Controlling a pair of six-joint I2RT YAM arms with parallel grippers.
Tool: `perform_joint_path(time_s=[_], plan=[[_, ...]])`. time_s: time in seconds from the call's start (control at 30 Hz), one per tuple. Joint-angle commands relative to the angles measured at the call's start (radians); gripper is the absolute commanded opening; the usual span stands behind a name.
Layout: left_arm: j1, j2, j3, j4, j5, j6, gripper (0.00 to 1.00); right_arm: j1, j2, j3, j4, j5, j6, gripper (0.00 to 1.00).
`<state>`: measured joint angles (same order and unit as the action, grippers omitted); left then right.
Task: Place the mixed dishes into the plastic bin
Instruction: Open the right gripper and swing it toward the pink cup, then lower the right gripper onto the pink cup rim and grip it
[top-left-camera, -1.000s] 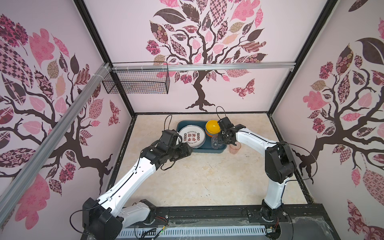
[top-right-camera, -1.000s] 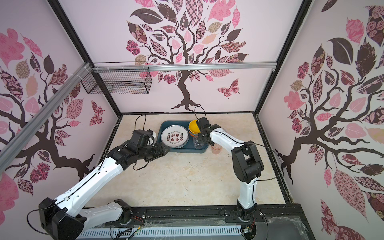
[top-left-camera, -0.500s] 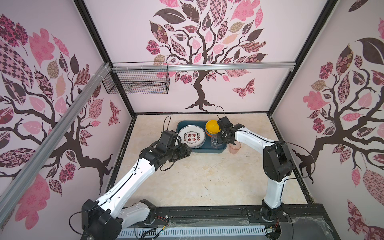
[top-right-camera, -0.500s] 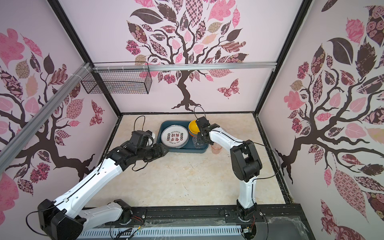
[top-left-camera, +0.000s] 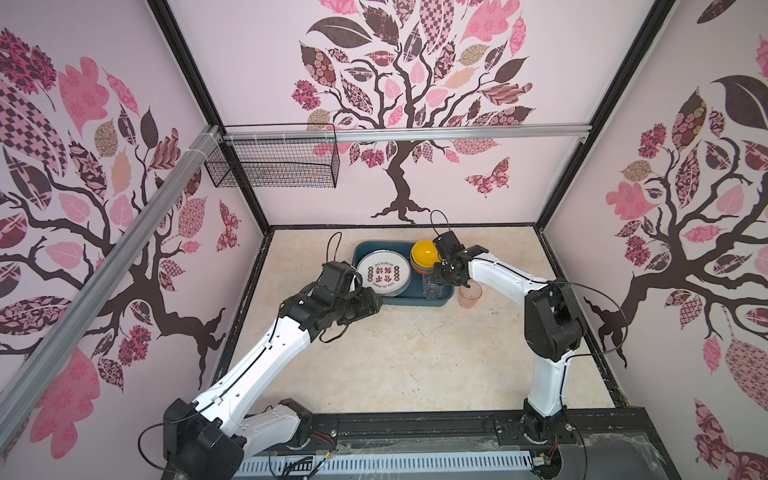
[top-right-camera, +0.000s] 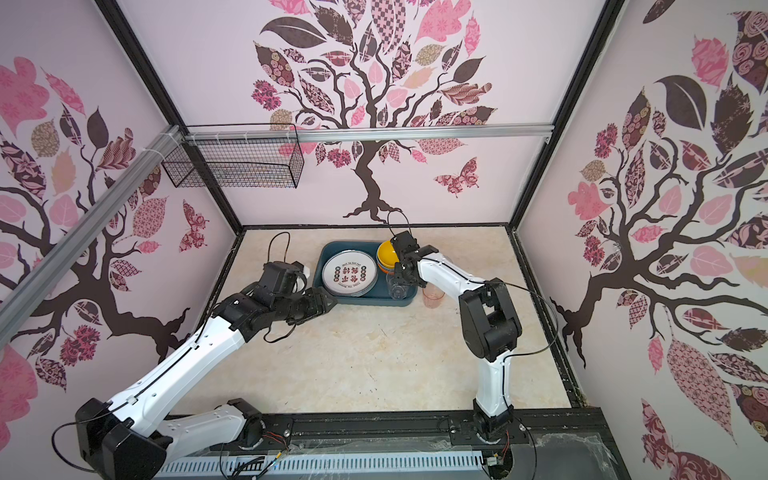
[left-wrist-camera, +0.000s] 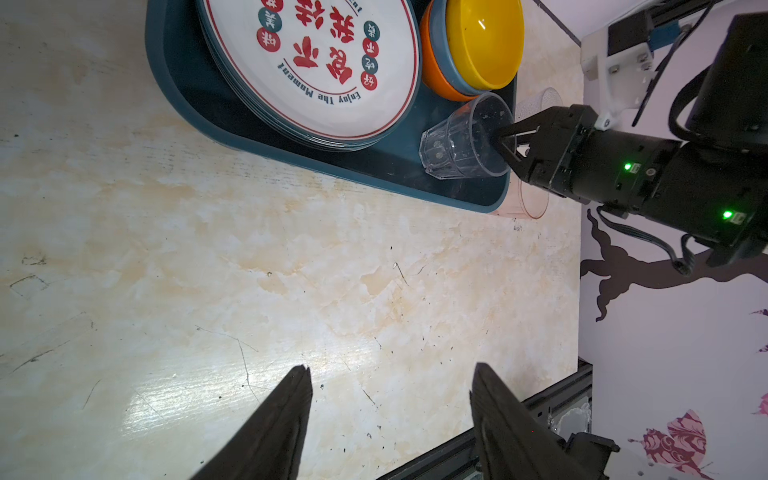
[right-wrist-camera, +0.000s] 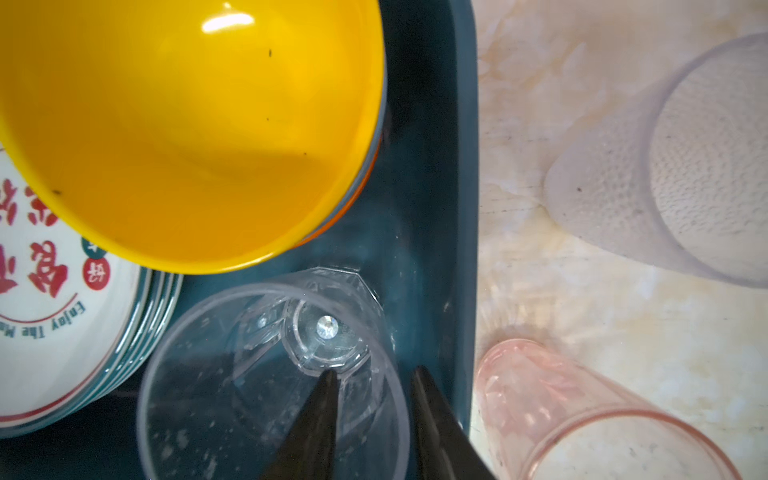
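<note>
The teal plastic bin holds a stack of white printed plates and a yellow bowl nested in blue and orange ones. A clear cup stands in the bin's near right corner. My right gripper is open, one finger inside the cup's rim and one outside, with a gap. A pinkish cup stands on the table just outside the bin. My left gripper hangs open and empty over bare table near the bin's front left.
A frosted clear cup sits on the table beyond the bin's right wall; the right arm hides it in both top views. A black wire basket hangs on the back left rail. Walls enclose the table on three sides.
The right gripper's jaws have parted from the clear cup's rim, leaving the cup standing in the bin. The left arm has hardly moved.
</note>
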<state>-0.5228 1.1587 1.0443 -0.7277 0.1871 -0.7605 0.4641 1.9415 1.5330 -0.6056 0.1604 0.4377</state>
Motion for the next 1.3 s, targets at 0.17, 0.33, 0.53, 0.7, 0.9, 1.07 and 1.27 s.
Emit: perform_joint_path(time_s=[0.17, 0.33, 0.53, 0.7, 0.9, 1.07, 1.27], plan=[[0.005, -0.015, -0.050, 0.030, 0.013, 0.002, 0.65, -0.003, -0.083, 0.014, -0.045, 0.017, -0.002, 0.40], [0.004, -0.019, -0.076, 0.080, 0.070, 0.022, 0.67, -0.003, -0.166, -0.030, -0.045, 0.024, 0.004, 0.42], [0.002, -0.010, -0.120, 0.156, 0.177, 0.032, 0.67, -0.008, -0.283, -0.113, -0.028, 0.035, 0.029, 0.49], [-0.031, 0.008, -0.129, 0.213, 0.216, 0.039, 0.67, -0.043, -0.352, -0.171, -0.041, 0.019, 0.057, 0.51], [-0.108, 0.075, -0.069, 0.220, 0.203, 0.063, 0.67, -0.133, -0.421, -0.272, -0.018, -0.057, 0.102, 0.51], [-0.147, 0.120, -0.034, 0.245, 0.207, 0.075, 0.68, -0.188, -0.470, -0.357, 0.003, -0.062, 0.116, 0.51], [-0.167, 0.159, -0.006, 0.269, 0.207, 0.077, 0.69, -0.269, -0.494, -0.454, 0.052, -0.117, 0.134, 0.52]])
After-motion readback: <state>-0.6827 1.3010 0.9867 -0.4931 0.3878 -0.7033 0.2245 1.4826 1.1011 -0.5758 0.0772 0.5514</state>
